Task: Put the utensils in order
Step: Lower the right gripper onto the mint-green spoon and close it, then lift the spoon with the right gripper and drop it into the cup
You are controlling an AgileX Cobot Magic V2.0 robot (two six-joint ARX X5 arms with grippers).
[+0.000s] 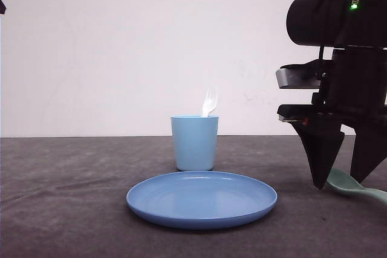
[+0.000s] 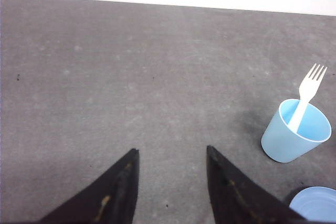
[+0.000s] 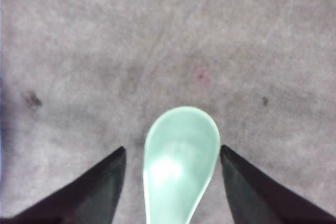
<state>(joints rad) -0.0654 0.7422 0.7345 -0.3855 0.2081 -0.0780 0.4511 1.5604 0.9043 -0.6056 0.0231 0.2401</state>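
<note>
The white fork (image 1: pixel 209 102) stands tines-up in the light blue cup (image 1: pixel 195 143), also seen from the left wrist as fork (image 2: pixel 307 95) in cup (image 2: pixel 294 140). The mint-green spoon (image 1: pixel 354 185) lies flat on the table at the right. My right gripper (image 1: pixel 338 183) is lowered over it and open, one finger on each side of the spoon's bowl (image 3: pixel 181 163), with small gaps showing on both sides in the right wrist view (image 3: pixel 172 147). My left gripper (image 2: pixel 171 150) is open over bare table, with nothing between its fingers, left of the cup.
A round blue plate (image 1: pixel 201 199) lies in front of the cup, its edge also showing as plate (image 2: pixel 315 205). The grey table (image 1: pixel 72 197) has free room on the left. A white wall stands behind.
</note>
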